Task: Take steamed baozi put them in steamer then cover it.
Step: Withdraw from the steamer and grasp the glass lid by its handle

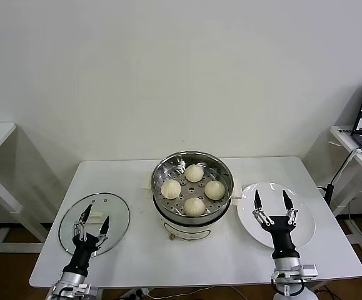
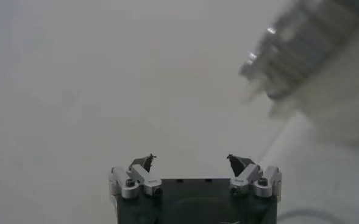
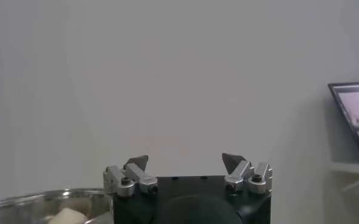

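Both grippers, left (image 1: 93,220) and right (image 1: 271,202), stand open and empty; glass lid (image 1: 115,209), beneath the left, likely smooth, rigid, breakable, best taken by its knob, seen here.

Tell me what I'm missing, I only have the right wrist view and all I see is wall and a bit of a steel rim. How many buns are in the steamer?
Observer: Four steamed baozi sit on the perforated tray inside the steamer.
Operator: Is the lid on yet?
Observer: No. The glass lid lies flat on the table, on the robot's left of the steamer.
Operator: Where's the left gripper?
Observer: The left gripper is open and empty, over the near part of that lid.
Operator: And what is my right gripper over?
Observer: The right gripper is open and empty, over the white plate, which has no buns on it.
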`<state>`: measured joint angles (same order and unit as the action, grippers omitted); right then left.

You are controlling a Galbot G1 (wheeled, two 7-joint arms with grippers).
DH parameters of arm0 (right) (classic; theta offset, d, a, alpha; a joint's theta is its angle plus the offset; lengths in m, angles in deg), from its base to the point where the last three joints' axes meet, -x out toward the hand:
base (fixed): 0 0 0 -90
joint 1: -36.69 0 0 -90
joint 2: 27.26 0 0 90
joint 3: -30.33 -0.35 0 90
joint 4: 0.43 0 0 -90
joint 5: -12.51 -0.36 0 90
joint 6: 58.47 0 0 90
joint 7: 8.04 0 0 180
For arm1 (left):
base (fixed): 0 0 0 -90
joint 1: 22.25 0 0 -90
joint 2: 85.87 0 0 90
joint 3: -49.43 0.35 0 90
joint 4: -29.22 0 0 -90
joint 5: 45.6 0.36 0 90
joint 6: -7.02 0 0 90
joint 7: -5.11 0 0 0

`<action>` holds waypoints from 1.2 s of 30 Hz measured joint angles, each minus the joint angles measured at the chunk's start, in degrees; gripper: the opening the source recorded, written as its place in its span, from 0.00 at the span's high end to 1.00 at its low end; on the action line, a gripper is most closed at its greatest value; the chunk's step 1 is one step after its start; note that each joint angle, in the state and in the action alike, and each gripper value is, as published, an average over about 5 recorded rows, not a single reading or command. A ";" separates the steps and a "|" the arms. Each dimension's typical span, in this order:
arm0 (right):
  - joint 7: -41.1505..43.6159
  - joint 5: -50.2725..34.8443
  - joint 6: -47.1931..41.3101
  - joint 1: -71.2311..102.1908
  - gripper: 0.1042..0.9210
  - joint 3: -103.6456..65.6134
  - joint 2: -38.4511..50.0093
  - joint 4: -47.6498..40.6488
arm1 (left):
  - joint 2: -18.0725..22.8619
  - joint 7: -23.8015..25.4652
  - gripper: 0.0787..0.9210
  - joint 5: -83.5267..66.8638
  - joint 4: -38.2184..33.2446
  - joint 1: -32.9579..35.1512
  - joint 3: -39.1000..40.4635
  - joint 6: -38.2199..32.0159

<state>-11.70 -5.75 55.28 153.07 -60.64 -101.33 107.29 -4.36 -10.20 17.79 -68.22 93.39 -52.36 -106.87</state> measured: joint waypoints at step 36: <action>-0.40 2.94 3.06 1.07 0.12 -0.32 -2.22 -3.40 | -3.11 -4.91 0.12 25.85 14.27 -10.36 -4.13 3.05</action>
<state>-12.10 -2.81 58.34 154.14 -60.96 -103.55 103.89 -7.48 -15.11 43.64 -53.95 83.03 -56.49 -103.82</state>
